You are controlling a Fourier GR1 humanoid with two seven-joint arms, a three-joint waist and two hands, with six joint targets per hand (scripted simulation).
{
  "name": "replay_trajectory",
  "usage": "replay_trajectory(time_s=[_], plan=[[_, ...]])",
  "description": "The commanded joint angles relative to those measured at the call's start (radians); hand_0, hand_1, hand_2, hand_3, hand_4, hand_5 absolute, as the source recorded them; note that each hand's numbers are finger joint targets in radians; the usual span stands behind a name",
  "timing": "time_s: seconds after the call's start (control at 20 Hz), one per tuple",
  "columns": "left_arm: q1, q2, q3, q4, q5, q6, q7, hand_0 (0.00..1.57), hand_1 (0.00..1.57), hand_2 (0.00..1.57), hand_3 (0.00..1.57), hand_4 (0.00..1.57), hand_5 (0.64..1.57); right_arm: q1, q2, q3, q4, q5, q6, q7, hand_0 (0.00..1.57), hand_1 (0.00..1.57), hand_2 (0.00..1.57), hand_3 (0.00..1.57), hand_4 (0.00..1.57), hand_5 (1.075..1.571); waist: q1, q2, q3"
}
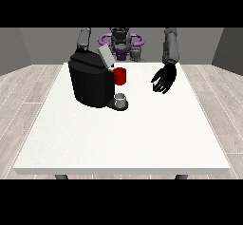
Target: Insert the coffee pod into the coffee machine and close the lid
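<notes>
Pod [121,97], grey, sits at the coffee machine [90,81], well apart from the relaxed-fingered robot hand [163,79] at right.

Hand at the view's right [164,79] hanging low, fingers relaxed (slightly spread)

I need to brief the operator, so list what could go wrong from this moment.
1. The hand at the view's right hangs over the table apart from the coffee machine, so a sideways reach may knock the small grey thing at the machine's base.
2. The lid stands raised and tilted; an arm coming across could catch it.
3. The other hand is hidden behind the machine, so its moves cannot be checked.
</notes>
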Motion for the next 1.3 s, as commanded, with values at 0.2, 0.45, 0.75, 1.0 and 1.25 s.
replay_trajectory(time_s=[0.2,0.45,0.75,1.0,1.25], plan=[[-0.008,-0.005,-0.09,0.088,-0.168,0.038,0.017,0.83,0.83,1.0,0.86,0.34,1.571,0.003,-0.02,0.002,0.058,-0.012,0.028,0.004,0.0,0.0,0.0,0.0,0.0,1.571,-0.003,-0.033,0.0001],[-0.057,-0.003,-0.113,0.155,-0.226,-0.018,0.036,0.75,0.75,0.94,0.81,0.37,1.571,-0.003,0.013,0.019,0.092,-0.014,-0.004,-0.039,0.0,0.0,0.0,0.0,0.0,1.571,-0.011,-0.022,0.0001],[-0.081,-0.008,-0.083,0.213,-0.237,-0.043,-0.025,0.91,0.91,1.05,0.96,0.41,1.571,0.026,-0.035,-0.035,0.124,-0.073,0.051,-0.061,0.0,0.0,0.0,0.0,0.0,1.571,-0.011,-0.053,0.0002],[-0.133,-0.06,-0.069,0.204,-0.245,-0.019,-0.031,1.28,1.28,1.31,1.24,0.5,1.571,-0.032,-0.021,-0.036,0.181,0.008,-0.041,-0.027,0.0,0.0,0.0,0.0,0.0,1.571,0.025,-0.063,0.0],[-0.188,-0.034,0.002,0.195,-0.14,-0.16,-0.102,1.45,1.45,1.43,1.36,0.52,1.571,-0.01,-0.04,-0.039,0.201,0.019,-0.034,-0.003,0.0,0.0,0.0,0.0,0.0,1.571,0.03,-0.119,0.0001]])
